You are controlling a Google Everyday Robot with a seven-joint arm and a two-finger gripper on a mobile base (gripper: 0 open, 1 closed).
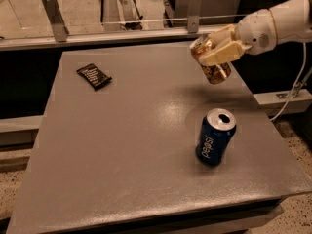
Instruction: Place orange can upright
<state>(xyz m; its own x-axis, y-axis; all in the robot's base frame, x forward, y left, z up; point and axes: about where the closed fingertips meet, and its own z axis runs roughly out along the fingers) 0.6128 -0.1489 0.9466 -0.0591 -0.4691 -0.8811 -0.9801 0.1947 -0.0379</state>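
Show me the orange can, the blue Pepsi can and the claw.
Orange-gold aluminium can [217, 73], camera view, its lower body.
Dark blue Pepsi can [213, 145], camera view, its printed side.
Claw [207, 48], camera view, between fingertips, above table's [136, 145] far right.

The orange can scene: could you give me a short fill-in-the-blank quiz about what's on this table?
The gripper is shut on the orange can, holding it ____ the table.
The blue Pepsi can stands ____ on the table.
The black packet lies near the table's far ____ corner.
Missing words: above; upright; left.
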